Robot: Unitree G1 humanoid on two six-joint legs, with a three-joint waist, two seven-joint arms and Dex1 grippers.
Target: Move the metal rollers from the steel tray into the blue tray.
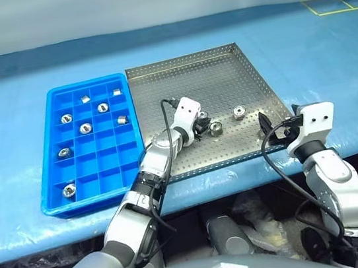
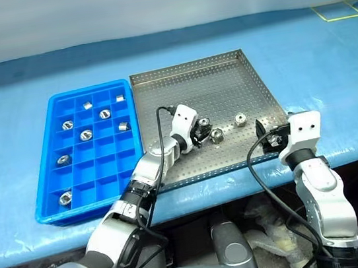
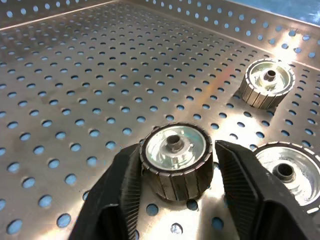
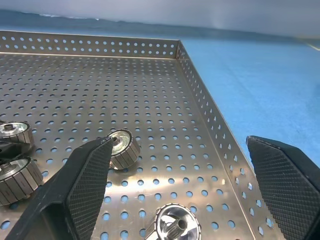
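Left hand (image 3: 175,165) is reaching low over the large grey perforated steel tray (image 1: 224,74), its 2 black fingers (image 3: 120,195) bracketing a small ribbed silver metal roller (image 3: 174,159) resting on the tray floor; a firm grip cannot be told. 2 more rollers are lying near it. Right hand (image 4: 185,185) is hovering wide open at the tray's near right corner, holding nothing. 8 rollers are sitting in separate compartments of the bright blue gridded plastic tray (image 1: 53,185), touching the steel tray's left side on the blue-covered table (image 1: 328,53).

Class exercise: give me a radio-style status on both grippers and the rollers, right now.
Left gripper closing around one metal roller on the steel tray. Right gripper open, empty. Eight rollers in the blue tray. Nothing blocking.
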